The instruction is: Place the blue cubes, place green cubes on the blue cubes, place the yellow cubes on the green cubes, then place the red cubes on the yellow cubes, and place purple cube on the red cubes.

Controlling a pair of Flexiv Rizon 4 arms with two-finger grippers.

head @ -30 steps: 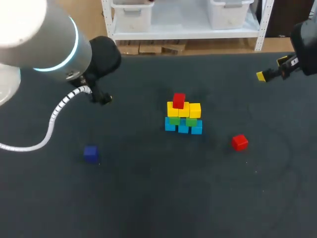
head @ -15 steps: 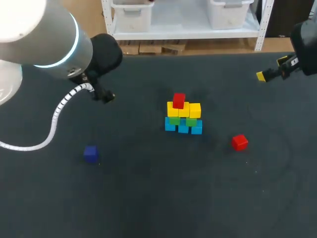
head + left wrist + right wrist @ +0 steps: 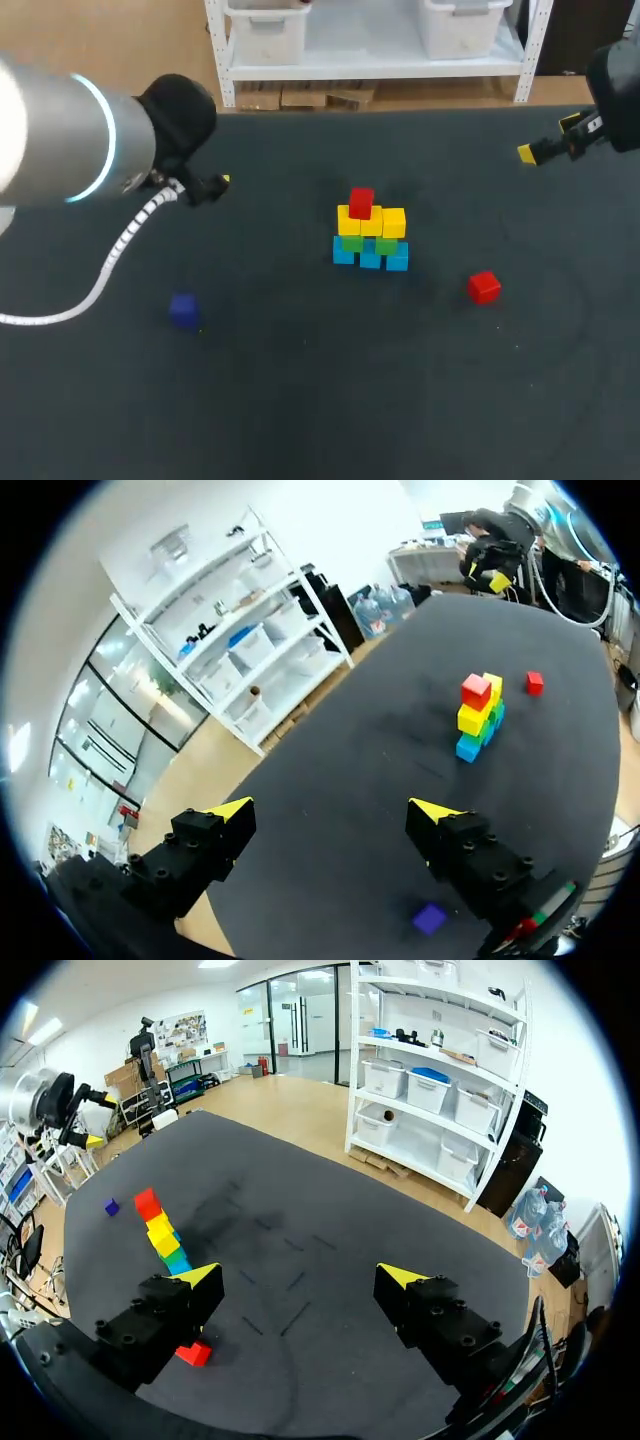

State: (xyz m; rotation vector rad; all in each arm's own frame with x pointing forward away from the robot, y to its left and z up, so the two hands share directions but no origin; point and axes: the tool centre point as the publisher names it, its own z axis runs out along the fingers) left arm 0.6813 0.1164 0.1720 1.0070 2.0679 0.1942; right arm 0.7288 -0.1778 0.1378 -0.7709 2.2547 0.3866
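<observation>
Near stack (image 3: 369, 232), red cube (image 3: 484, 287)

Silver left arm (image 3: 50, 140), cyan ring (image 3: 106, 140), white coiled cable (image 3: 118, 235); black, yellow-tipped left tool (image 3: 332, 809).

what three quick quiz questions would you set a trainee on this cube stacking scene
1. True or false: a small red cube tops the stack of coloured cubes.
2. In the head view, the loose red cube lies: A left of the stack, B right of the stack, C against the stack.
3. Fill in: the left gripper and right gripper are both ___.
Key: 1 true; 2 B; 3 open.
</observation>
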